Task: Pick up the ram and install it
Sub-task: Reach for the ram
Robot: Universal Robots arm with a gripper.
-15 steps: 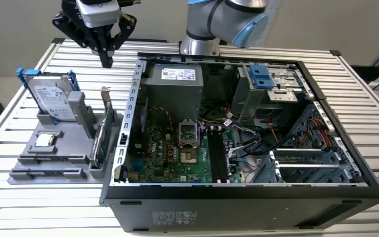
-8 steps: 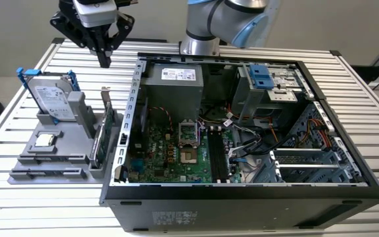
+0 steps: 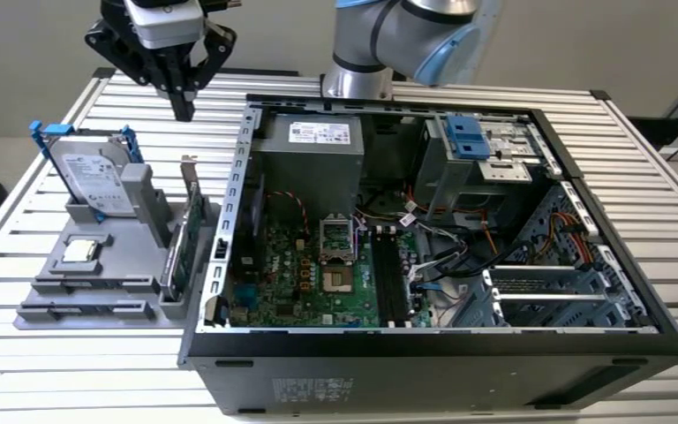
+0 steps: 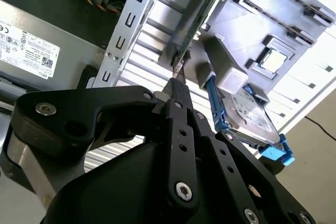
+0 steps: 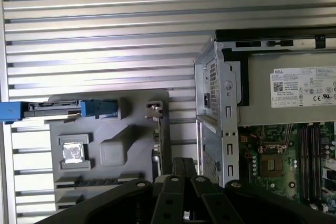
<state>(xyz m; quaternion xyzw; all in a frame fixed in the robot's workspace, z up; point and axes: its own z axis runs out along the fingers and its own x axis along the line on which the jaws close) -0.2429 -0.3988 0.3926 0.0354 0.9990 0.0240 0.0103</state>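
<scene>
My gripper [image 3: 183, 113] hangs high over the slatted table, at the exterior view's left of the open computer case [image 3: 433, 353]. It is above the far end of the grey parts holder [image 3: 92, 291]. Its black fingers [image 4: 178, 85] meet at a point, shut with nothing visible between them. In the first wrist view the fingertips [image 5: 181, 167] lie over the holder's edge nearest the case. The ram is in view; the holder's two long slots [image 5: 84, 182] hold it as thin dark sticks. The motherboard's black memory slots [image 3: 392, 283] lie inside the case.
On the holder stand a hard drive [image 3: 92, 177] with blue rails, a small silver processor chip [image 3: 78, 252] and an upright green expansion card [image 3: 186, 234]. A grey power supply [image 3: 310, 146] sits at the case's far end. The arm's base [image 3: 357, 79] stands behind the case.
</scene>
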